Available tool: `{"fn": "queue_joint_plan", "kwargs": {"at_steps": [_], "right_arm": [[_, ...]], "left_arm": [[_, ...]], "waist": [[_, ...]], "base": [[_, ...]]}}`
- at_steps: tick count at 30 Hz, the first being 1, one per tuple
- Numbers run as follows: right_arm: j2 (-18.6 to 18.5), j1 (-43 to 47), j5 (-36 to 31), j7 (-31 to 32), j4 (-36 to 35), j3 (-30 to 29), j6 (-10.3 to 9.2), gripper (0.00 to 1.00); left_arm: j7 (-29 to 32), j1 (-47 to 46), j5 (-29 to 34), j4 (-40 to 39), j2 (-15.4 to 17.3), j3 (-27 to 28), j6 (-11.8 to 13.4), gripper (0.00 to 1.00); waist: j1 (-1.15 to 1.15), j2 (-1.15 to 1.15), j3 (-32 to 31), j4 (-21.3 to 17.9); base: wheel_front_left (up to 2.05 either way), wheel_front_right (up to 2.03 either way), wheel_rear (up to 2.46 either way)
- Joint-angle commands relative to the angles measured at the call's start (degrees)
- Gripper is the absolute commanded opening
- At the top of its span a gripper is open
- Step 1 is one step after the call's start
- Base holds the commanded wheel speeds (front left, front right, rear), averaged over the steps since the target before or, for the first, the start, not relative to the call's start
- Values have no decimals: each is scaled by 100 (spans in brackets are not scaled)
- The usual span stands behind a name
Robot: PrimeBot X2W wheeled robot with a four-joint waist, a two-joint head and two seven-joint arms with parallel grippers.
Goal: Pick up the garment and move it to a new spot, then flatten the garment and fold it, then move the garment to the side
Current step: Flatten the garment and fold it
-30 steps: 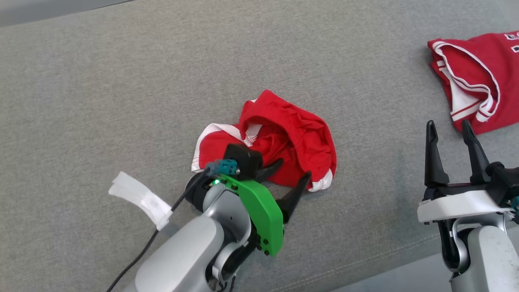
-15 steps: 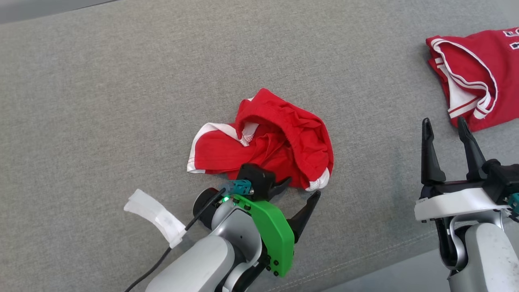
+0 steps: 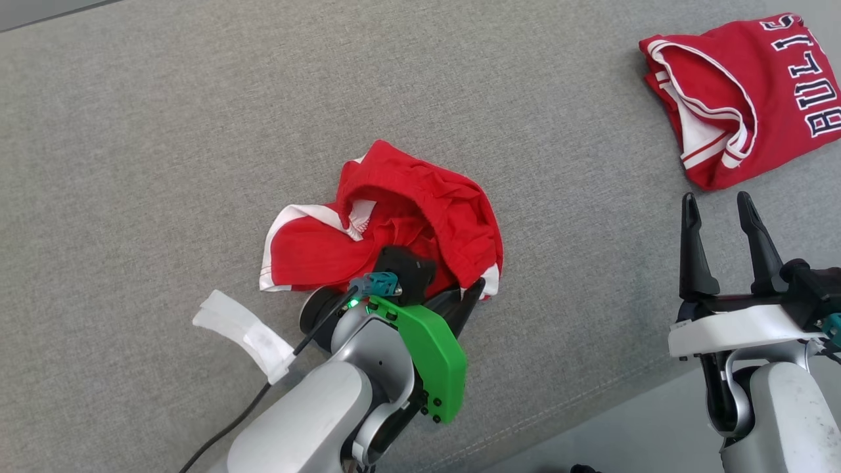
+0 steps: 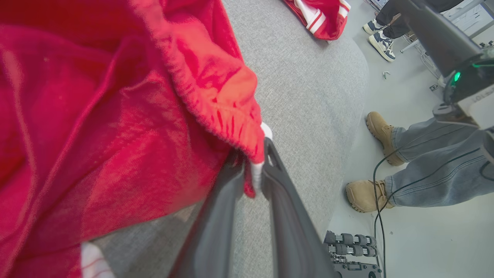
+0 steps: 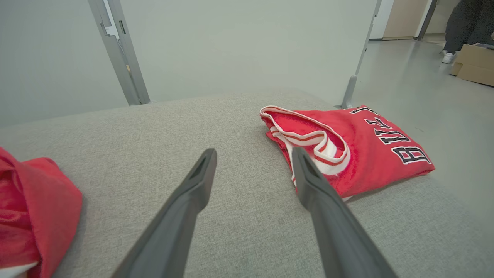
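The crumpled red garment with white trim (image 3: pixel 394 223) lies heaped near the middle of the grey woven upholstered surface (image 3: pixel 164 131). The left gripper (image 4: pixel 252 152) is clamped on its white-edged hem, so the pick-up appears just begun; lifting, relocating, flattening, folding and setting aside are not yet done. The right gripper (image 3: pixel 716 197) hovers with jaws apart and empty near a folded red lettered jersey (image 3: pixel 736 98), and a brown cardboard box (image 5: pixel 476 63) on the floor reveals no contents from this angle.
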Motion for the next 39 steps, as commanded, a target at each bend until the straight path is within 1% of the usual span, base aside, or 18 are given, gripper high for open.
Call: {"fn": "queue_joint_plan", "kwargs": {"at_steps": [1, 5, 9, 12, 13, 15, 18, 22, 28, 31, 35, 37, 39], "right_arm": [[-3, -26, 23, -14, 12, -6, -5, 100], [1, -24, 137, -14, 40, -2, -5, 100], [1, -39, 233, -14, 75, 24, -4, 100], [1, -64, 307, -14, 130, 100, -5, 100], [1, -64, 307, -14, 130, 100, -5, 100], [0, -74, 353, -14, 172, 186, -4, 100], [0, -103, 449, -14, 247, 356, -4, 100], [-3, -106, 664, -14, 317, 538, -4, 100], [-2, -27, 931, -14, 378, 670, -4, 100], [-1, 34, 1006, -14, 403, 670, -4, 100], [0, 79, 1022, -14, 416, 645, -4, 100], [0, 91, 989, -14, 422, 632, -4, 100], [-1, 98, 921, -14, 431, 595, -4, 100]], "left_arm": [[3, -92, 9, -6, 64, 7, -43, 0], [197, -216, -32, -151, 123, -44, -128, 0], [669, -476, -178, -449, 139, -91, -235, 0], [1081, -842, -386, -667, 53, 19, -235, 0], [1081, -842, -386, -667, 53, 19, -235, 0], [1430, -1108, -614, -747, -47, 158, -172, 0], [1916, -1603, -858, -799, -78, 430, -2, 0], [2504, -2203, -997, -722, -12, 690, 270, 0], [3016, -2837, -1047, -458, 63, 1041, 740, 0], [3181, -2973, -1069, -333, 95, 1156, 984, 0], [3417, -3070, -1047, -177, 354, 1310, 1221, 0], [3438, -3167, -1093, -163, 438, 1450, 1315, 0], [3456, -3282, -1117, -187, 454, 1535, 1342, 0]], "waist": [[0, 0, -4, -49], [0, 0, -40, -84], [0, 0, -92, -99], [0, 0, -177, -154], [0, 0, -177, -154], [0, 0, -249, -223], [0, 0, -351, -388], [0, 0, -446, -659], [0, 0, -509, -949], [0, 0, -515, -989], [0, 0, -517, -976], [0, 0, -544, -938], [0, 0, -580, -863]], "base": [[0, 0, 0], [0, 0, 0], [0, 0, 0], [0, 0, 0], [0, 0, 0], [0, 0, 0], [0, 0, 0], [0, 0, 0], [0, 0, 0], [0, 0, 0], [0, 0, 0], [0, 0, 0], [0, 0, 0]]}}
